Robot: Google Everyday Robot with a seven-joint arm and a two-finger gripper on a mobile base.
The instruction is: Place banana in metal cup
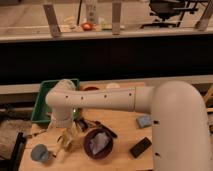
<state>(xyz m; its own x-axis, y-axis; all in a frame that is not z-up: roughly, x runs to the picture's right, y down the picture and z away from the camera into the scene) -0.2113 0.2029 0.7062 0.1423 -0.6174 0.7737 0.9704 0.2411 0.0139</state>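
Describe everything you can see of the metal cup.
The metal cup is small, round and bluish-grey with a dull sheen, metal by its look. It stands upright, mouth up, near the front corner of the wooden table, at the left of the view. Its inside is too dim to read. Only the table touches it. The pale banana lies beside it, apart from it, and the claw is down at the banana.

Lower left of frame: the banana (65, 143), pale yellow and curved, is recorded steeply tilted at the gripper (70, 136). The metal cup (40, 153), small, bluish-grey and upright on the tabletop (125, 124), is noted just left of it, apart.
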